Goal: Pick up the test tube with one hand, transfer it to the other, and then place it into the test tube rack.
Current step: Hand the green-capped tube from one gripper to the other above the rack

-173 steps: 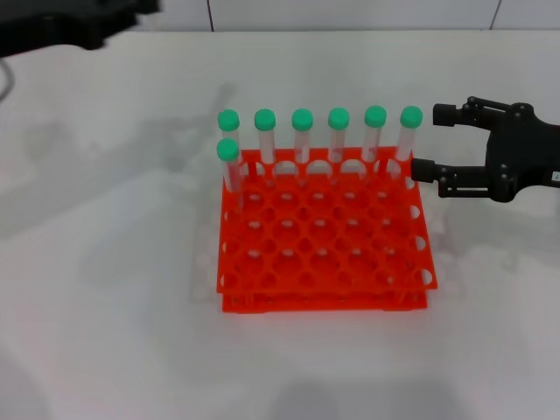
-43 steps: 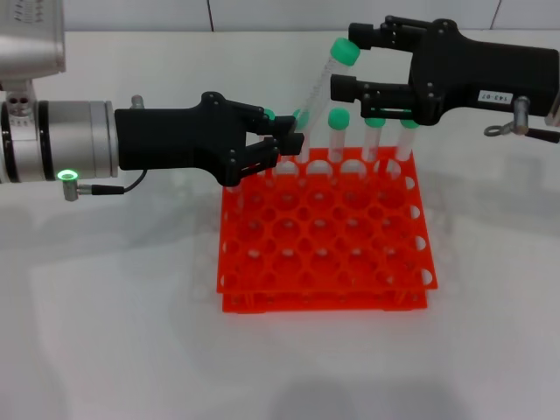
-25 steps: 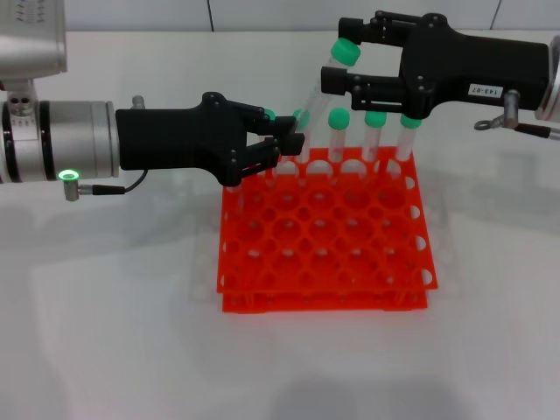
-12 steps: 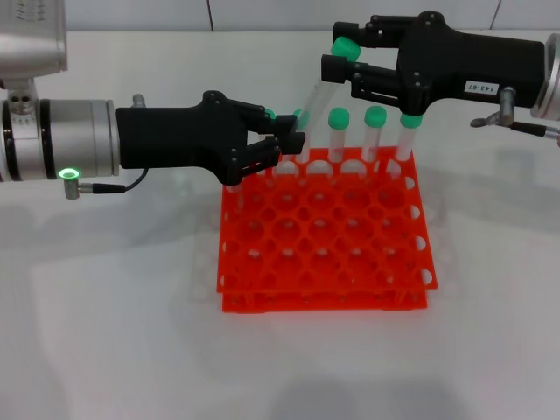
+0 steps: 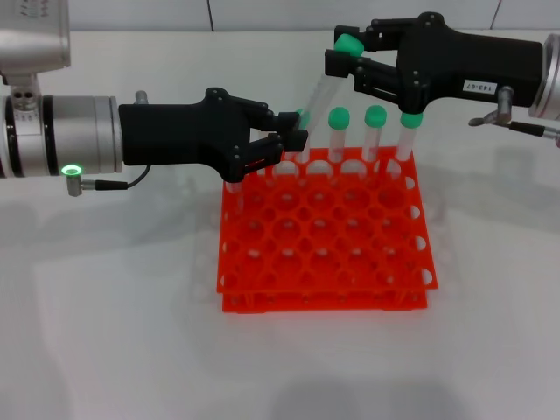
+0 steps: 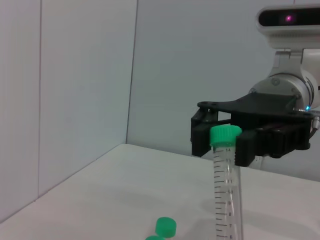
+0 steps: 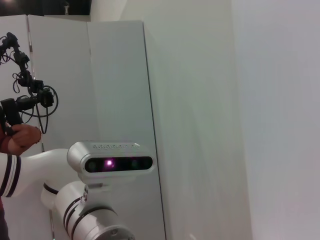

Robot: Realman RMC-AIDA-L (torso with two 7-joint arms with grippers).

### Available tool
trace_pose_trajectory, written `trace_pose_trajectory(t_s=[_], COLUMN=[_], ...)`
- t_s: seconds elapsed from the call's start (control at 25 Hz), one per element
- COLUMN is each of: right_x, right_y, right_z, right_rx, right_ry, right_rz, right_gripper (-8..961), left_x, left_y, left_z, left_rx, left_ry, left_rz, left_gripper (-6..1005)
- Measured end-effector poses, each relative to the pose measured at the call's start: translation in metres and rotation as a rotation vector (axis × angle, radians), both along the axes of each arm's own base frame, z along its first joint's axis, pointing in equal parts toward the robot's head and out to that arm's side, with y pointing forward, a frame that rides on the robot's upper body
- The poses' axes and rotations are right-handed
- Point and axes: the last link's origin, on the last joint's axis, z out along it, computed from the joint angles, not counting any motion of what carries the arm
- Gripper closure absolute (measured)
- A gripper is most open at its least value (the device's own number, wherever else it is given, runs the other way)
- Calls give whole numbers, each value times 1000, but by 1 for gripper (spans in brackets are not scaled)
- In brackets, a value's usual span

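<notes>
The test tube (image 5: 322, 84) hangs tilted above the back row of the orange-red rack (image 5: 324, 249), green cap uppermost. My left gripper (image 5: 296, 131), unlabelled and on the wrist with the green light, is shut on its lower end. My right gripper (image 5: 347, 49), the one with the white label, reaches in from the right, its fingers closed on either side of the cap. In the left wrist view the test tube (image 6: 226, 190) stands upright with the right gripper (image 6: 225, 144) clamped around its cap. The right wrist view shows none of these.
Other green-capped tubes (image 5: 374, 131) stand in the rack's back row, right under both grippers. One more stands at the left end of the second row. The rack's other holes hold nothing. White tabletop (image 5: 105, 306) lies all around. The right wrist view shows a wall, the left arm with its wrist camera and a person's hand (image 7: 20, 135).
The right gripper's fingers have closed from a wide gap onto the tube's cap. The left arm has moved well to the right and down, still holding the tube.
</notes>
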Motion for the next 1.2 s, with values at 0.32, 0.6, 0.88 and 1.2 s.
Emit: trace_pose_trajectory(t_s=[0.32, 0.6, 0.88, 1.2], right_x=[-2, -1, -1, -1], right_y=[1, 1, 1, 1], right_z=[0, 1, 2, 2], right_rx=[1, 2, 3, 5], right_ry=[-1, -3, -4, -4], right_rz=[3, 4, 7, 6], right_gripper=[657, 674, 675, 675], left_x=[0, 0, 0, 2], left_y=[0, 0, 1, -1], left_z=[0, 0, -3, -5], left_rx=[0, 1, 14, -7], left_ry=[0, 0, -2, -1], left_rz=[2, 3, 8, 3], left_gripper=[795, 773, 751, 713])
